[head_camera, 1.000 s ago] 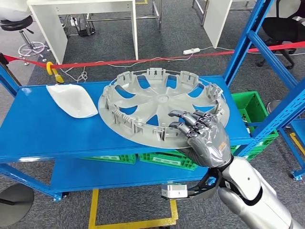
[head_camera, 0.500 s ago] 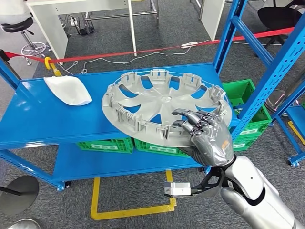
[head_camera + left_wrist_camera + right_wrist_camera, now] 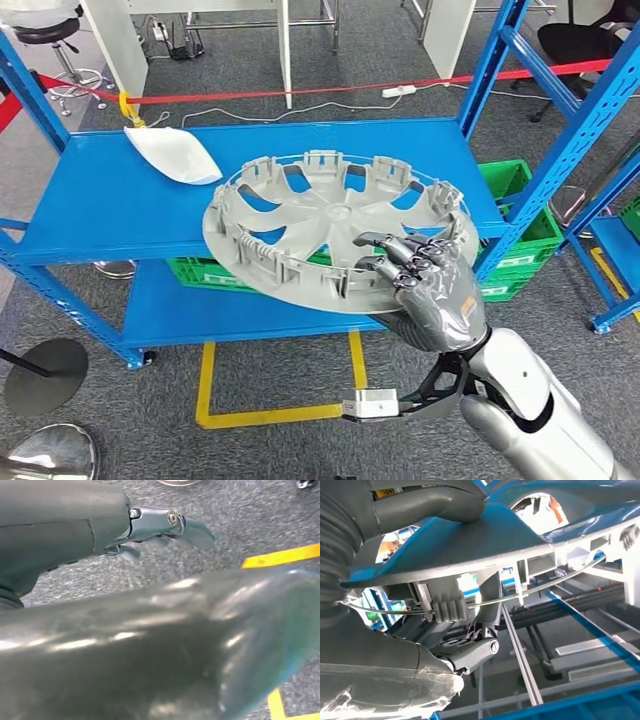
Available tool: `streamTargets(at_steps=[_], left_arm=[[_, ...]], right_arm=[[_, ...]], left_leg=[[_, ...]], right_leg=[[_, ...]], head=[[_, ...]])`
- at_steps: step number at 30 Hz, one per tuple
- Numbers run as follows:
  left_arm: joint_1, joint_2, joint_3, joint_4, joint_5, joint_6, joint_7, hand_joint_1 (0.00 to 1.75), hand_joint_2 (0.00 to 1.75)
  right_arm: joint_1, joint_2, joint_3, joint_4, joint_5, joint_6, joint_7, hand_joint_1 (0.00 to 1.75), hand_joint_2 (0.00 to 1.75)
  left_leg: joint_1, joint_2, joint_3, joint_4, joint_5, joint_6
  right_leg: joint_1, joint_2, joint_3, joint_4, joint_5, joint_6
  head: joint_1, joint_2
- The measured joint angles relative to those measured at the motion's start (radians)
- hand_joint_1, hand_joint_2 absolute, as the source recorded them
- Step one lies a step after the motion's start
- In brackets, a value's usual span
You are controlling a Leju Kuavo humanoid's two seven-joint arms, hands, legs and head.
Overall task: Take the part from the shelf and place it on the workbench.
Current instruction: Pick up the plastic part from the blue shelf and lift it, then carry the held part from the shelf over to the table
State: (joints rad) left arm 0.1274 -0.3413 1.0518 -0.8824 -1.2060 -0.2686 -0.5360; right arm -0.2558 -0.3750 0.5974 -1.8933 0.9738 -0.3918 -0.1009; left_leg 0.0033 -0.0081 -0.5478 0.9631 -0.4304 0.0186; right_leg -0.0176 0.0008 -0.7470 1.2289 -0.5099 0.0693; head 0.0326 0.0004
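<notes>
- Grey plastic wheel cover is sitting in the right hand, tilted, its near rim clamped: dark fingers curling over the top face, thumb underneath.
- Wheel cover is hanging out past the front edge of the blue shelf, far part over the shelf board, near part over the floor.
- Right wrist view: wheel cover rim with its clips and wire ring running between thumb and fingers of the right hand.
- Left hand is hanging over grey carpet, holding nothing, fingers stretched out and a bit apart.
- White curved part is lying on the shelf's far left.
- Green crates are sitting on the lower shelf level.
- Red tape barrier is running behind the shelf; yellow floor marking below.
</notes>
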Motion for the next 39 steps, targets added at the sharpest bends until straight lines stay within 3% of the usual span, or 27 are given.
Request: streamTargets(at_steps=[1,2,3,4,6,8,10,11,13,15,16,17,19,20,22,23,25,26,28,30,31,32,33,35,37,38,39], left_arm=[[0.000,0.000,0.001,0.000,-0.001,0.000,0.000,0.00,0.00],[0.000,0.000,0.003,0.000,-0.001,0.000,0.000,0.00,0.00],[-0.001,0.000,0.005,0.000,-0.002,0.000,0.000,0.00,0.00],[-0.001,0.000,0.007,0.000,-0.002,0.000,0.000,0.00,0.00],[-0.002,-0.001,0.009,0.000,-0.002,0.001,0.000,0.00,0.00],[-0.004,-0.002,0.011,0.000,-0.004,0.003,-0.001,0.00,0.00],[-0.005,-0.001,0.015,0.000,-0.005,0.005,-0.002,0.00,0.00],[-0.005,0.000,0.017,0.000,-0.005,0.006,-0.002,0.00,0.00],[-0.005,0.002,0.020,0.000,-0.005,0.007,-0.002,0.00,0.00],[-0.007,0.003,0.022,0.000,-0.005,0.006,-0.002,0.00,0.00],[-0.007,0.004,0.023,0.000,-0.006,0.004,-0.002,0.00,0.00],[-0.008,0.004,0.023,0.000,-0.006,0.003,-0.002,0.00,0.00],[-0.010,0.005,0.023,0.000,-0.006,0.002,-0.002,0.00,0.00],[-0.011,0.006,0.023,0.000,-0.006,0.002,-0.002,0.00,0.00],[-0.015,0.006,0.023,0.000,-0.006,0.003,-0.002,0.00,0.00],[-0.016,0.005,0.023,0.000,-0.006,0.003,-0.002,0.00,0.00],[-0.017,0.005,0.024,0.000,-0.006,0.003,-0.003,0.00,0.00],[-0.017,0.006,0.024,0.000,-0.006,0.003,-0.003,0.00,0.00],[-0.016,0.005,0.025,0.000,-0.006,0.003,-0.003,0.00,0.00],[-0.017,0.005,0.026,0.000,-0.006,0.003,-0.003,0.00,0.00],[-0.017,0.005,0.026,0.000,-0.006,0.003,-0.003,0.00,0.00],[-0.017,0.005,0.027,0.000,-0.006,0.003,-0.003,0.00,0.00],[-0.017,0.005,0.027,0.000,-0.007,0.003,-0.003,0.00,0.00],[-0.017,0.005,0.029,0.000,-0.009,0.002,-0.003,0.00,0.00],[-0.018,0.005,0.030,0.000,-0.010,0.001,-0.003,0.00,0.00],[-0.018,0.005,0.031,0.000,-0.010,0.001,-0.003,0.00,0.00],[-0.018,0.005,0.032,0.000,-0.010,0.000,-0.003,0.00,0.00]], right_arm=[[0.000,0.000,0.000,0.000,-0.001,0.003,0.000,1.75,1.75],[0.000,0.000,0.000,0.000,-0.001,0.004,0.000,1.75,1.75],[0.000,0.000,0.000,0.000,-0.002,0.006,0.001,1.75,1.75],[0.000,0.000,0.000,0.000,-0.002,0.006,0.001,1.75,1.75],[-0.004,0.000,0.000,0.000,-0.002,0.007,0.001,1.75,1.75],[-0.007,0.000,0.000,-0.002,-0.004,0.009,0.002,1.75,1.75],[-0.009,0.000,0.000,-0.002,-0.006,0.012,0.002,1.75,1.75],[-0.012,0.000,0.000,-0.002,-0.008,0.014,0.002,1.75,1.75],[-0.018,0.001,0.001,-0.002,-0.013,0.017,0.002,1.75,1.75],[-0.021,0.002,0.001,-0.001,-0.019,0.022,0.002,1.75,1.75],[-0.021,0.003,0.002,-0.001,-0.021,0.024,0.001,1.75,1.75],[-0.021,0.004,0.002,0.000,-0.023,0.025,0.001,1.75,1.75],[-0.021,0.004,0.003,0.000,-0.024,0.026,0.001,1.75,1.75],[-0.022,0.004,0.003,0.000,-0.025,0.026,0.001,1.75,1.75],[-0.023,0.004,0.002,0.000,-0.024,0.026,0.001,1.75,1.75],[-0.024,0.004,0.002,0.000,-0.024,0.026,0.001,1.75,1.75],[-0.024,0.004,0.002,0.000,-0.024,0.026,0.000,1.75,1.75],[-0.024,0.004,0.002,0.000,-0.025,0.026,0.000,1.75,1.75],[-0.024,0.005,0.002,0.000,-0.025,0.026,0.000,1.75,1.75],[-0.024,0.005,0.002,0.000,-0.026,0.026,0.000,1.75,1.75],[-0.024,0.005,0.002,0.000,-0.027,0.026,0.000,1.75,1.75],[-0.024,0.005,0.003,0.000,-0.027,0.026,-0.001,1.75,1.75],[-0.023,0.005,0.003,0.000,-0.027,0.026,-0.001,1.75,1.75],[-0.024,0.005,0.003,0.000,-0.029,0.027,-0.001,1.75,1.75],[-0.028,0.005,0.002,0.000,-0.031,0.027,-0.001,1.75,1.75],[-0.029,0.005,0.002,0.000,-0.032,0.027,-0.001,1.75,1.75],[-0.030,0.005,0.002,0.000,-0.033,0.028,-0.001,1.75,1.75]], left_leg=[[-0.002,0.000,-0.014,0.001,0.011,0.001],[-0.004,0.000,-0.027,0.001,0.021,0.001],[-0.006,0.000,-0.038,0.002,0.029,0.001],[-0.008,0.000,-0.048,0.002,0.038,0.000],[-0.010,0.001,-0.063,0.002,0.053,-0.005],[-0.007,0.002,-0.071,0.002,0.068,-0.015],[-0.005,0.001,-0.075,-0.002,0.081,-0.026],[-0.006,0.000,-0.081,0.003,0.071,-0.032],[-0.006,0.000,-0.109,0.069,0.003,-0.044],[-0.002,0.001,-0.150,0.204,-0.087,-0.054],[0.000,0.001,-0.162,0.261,-0.109,-0.058],[0.001,0.001,-0.159,0.289,-0.109,-0.061],[0.005,0.001,-0.099,0.237,-0.064,-0.065],[0.008,0.001,-0.047,0.169,-0.045,-0.068],[0.008,-0.002,0.040,0.037,-0.043,-0.062],[0.007,-0.004,0.058,0.002,-0.050,-0.055],[0.003,-0.005,0.049,-0.005,-0.044,-0.035],[0.003,-0.004,0.042,-0.004,-0.037,-0.025],[0.004,-0.001,0.022,-0.005,-0.015,-0.008],[0.002,0.000,-0.006,-0.004,0.010,-0.001],[0.000,0.000,-0.022,-0.003,0.022,0.000],[-0.001,0.000,-0.039,-0.003,0.035,0.000],[-0.002,0.000,-0.055,-0.002,0.048,-0.001],[-0.003,0.000,-0.084,-0.001,0.073,-0.006],[-0.005,0.000,-0.103,0.000,0.095,-0.015],[-0.005,0.000,-0.105,-0.002,0.106,-0.020],[-0.005,0.000,-0.108,-0.005,0.117,-0.026]], right_leg=[[0.001,0.000,-0.005,0.053,-0.020,-0.001],[0.003,0.000,0.008,0.072,-0.019,-0.003],[0.005,0.000,0.040,0.048,-0.001,-0.008],[0.009,0.000,0.093,-0.014,0.022,-0.015],[0.018,0.000,0.204,-0.172,0.033,-0.032],[0.026,0.001,0.253,-0.252,0.021,-0.039],[0.026,0.000,0.250,-0.263,0.036,-0.044],[0.023,-0.001,0.245,-0.267,0.046,-0.049],[0.015,-0.005,0.227,-0.275,0.069,-0.059],[0.013,-0.007,0.202,-0.273,0.088,-0.060],[0.012,-0.008,0.188,-0.271,0.097,-0.059],[0.011,-0.008,0.174,-0.268,0.107,-0.057],[0.006,-0.009,0.143,-0.259,0.125,-0.052],[0.005,-0.008,0.129,-0.253,0.133,-0.047],[0.004,-0.007,0.107,-0.244,0.150,-0.035],[0.004,-0.006,0.100,-0.243,0.159,-0.028],[0.002,-0.006,0.094,-0.247,0.177,-0.015],[0.000,-0.006,0.089,-0.244,0.171,-0.009],[-0.002,-0.005,0.064,-0.183,0.101,-0.002],[-0.001,-0.005,0.027,-0.044,-0.007,0.002],[-0.001,-0.005,0.017,0.023,-0.038,0.003],[0.000,-0.005,0.019,0.064,-0.045,0.003],[0.000,-0.005,0.039,0.069,-0.029,0.001],[0.002,-0.004,0.135,-0.027,0.018,-0.007],[0.007,-0.003,0.252,-0.181,0.009,-0.014],[0.009,-0.002,0.282,-0.231,-0.004,-0.016],[0.013,-0.002,0.292,-0.256,-0.012,-0.019]], head=[[0.000,0.000],[0.000,0.000],[0.000,0.000],[0.000,0.000],[-0.002,0.000],[-0.002,0.000],[-0.002,0.000],[-0.003,0.000],[-0.005,0.000],[-0.006,0.000],[-0.006,0.000],[-0.006,0.000],[-0.006,0.000],[-0.006,0.000],[-0.006,0.000],[-0.007,0.000],[-0.006,0.000],[-0.006,0.000],[-0.005,0.000],[-0.004,0.000],[-0.004,0.000],[-0.005,0.000],[-0.005,0.000],[-0.005,0.000],[-0.006,0.000],[-0.005,0.000],[-0.004,0.000]])
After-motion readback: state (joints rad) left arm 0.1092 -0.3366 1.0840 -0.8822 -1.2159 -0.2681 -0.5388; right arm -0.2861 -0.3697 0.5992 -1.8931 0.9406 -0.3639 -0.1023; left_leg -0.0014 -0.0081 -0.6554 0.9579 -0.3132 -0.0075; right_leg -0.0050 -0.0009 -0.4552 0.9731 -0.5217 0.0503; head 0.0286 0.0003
